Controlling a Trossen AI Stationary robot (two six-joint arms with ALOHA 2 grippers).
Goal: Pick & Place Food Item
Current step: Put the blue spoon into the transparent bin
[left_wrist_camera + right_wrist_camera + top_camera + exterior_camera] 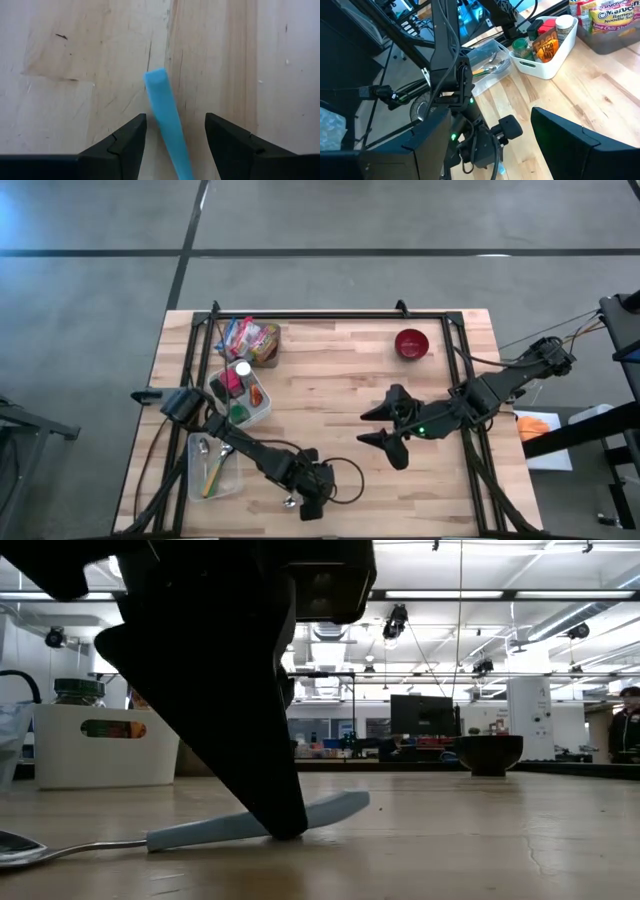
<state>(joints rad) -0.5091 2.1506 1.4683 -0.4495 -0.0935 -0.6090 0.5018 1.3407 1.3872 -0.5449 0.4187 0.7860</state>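
The left end effector (pixel 175 142) was low over the desk (pixel 340 380), near its front edge. Its fingers (pixel 122 145) were released and stood on either side of the blue handle of a spoon (pixel 165 117) lying flat on the wood. The right end effector (pixel 385 430) waited raised above the desk's middle, fingers apart and empty.
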